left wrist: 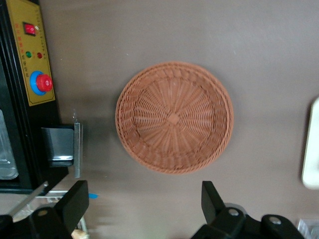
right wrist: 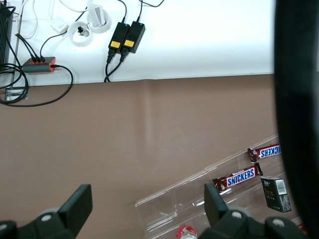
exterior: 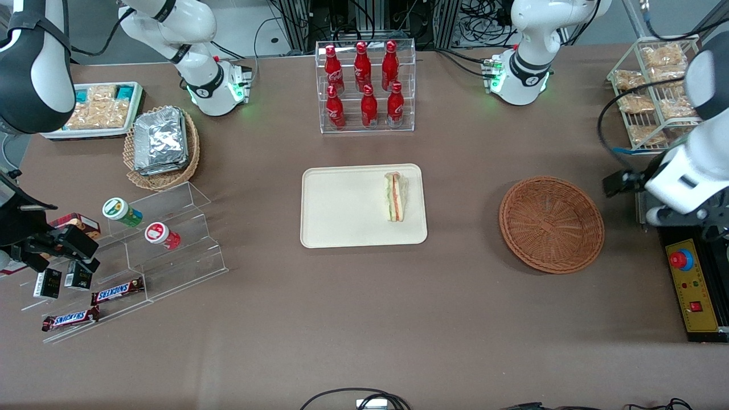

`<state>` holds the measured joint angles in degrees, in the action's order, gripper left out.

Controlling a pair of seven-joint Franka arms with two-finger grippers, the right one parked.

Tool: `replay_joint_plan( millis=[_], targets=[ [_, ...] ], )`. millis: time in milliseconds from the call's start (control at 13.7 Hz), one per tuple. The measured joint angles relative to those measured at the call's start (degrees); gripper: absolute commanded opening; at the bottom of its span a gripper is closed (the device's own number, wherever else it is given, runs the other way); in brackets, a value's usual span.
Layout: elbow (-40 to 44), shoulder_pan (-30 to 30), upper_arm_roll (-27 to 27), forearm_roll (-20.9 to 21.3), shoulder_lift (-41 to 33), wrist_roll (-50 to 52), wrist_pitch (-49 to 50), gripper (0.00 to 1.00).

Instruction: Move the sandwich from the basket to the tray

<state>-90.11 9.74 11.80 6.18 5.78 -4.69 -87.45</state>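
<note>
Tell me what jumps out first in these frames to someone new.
The sandwich lying on the cream tray mid-table, at the tray's edge nearest the basket. Then the empty reddish-brown basket toward the working arm's end, with the open gripper hovering above the table beside it. Red bottles in a clear rack stand farther from the front camera than the tray.

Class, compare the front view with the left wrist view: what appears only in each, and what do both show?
Only the front view shows the sandwich lying on the tray, the rack of red bottles and the foil packets.

Both views show the gripper, fingers open and holding nothing, above the table beside the basket.

Both show the basket, with nothing in it, and the control box with the red button. The wrist view shows only an edge of the tray.
</note>
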Motion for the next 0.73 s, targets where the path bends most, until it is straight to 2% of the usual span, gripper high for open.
replay_joint_plan(
  millis=[219, 438, 730],
  targets=[
    [-0.01, -0.41, -1.32, -1.65, -3.33, -5.80, 1.54, 1.00],
    [-0.02, -1.80, -1.31, -4.28, -5.04, -2.85, 1.81, 1.00],
    [-0.03, -2.26, -1.31, -4.83, -5.19, -0.93, 1.81, 1.00]
  ],
)
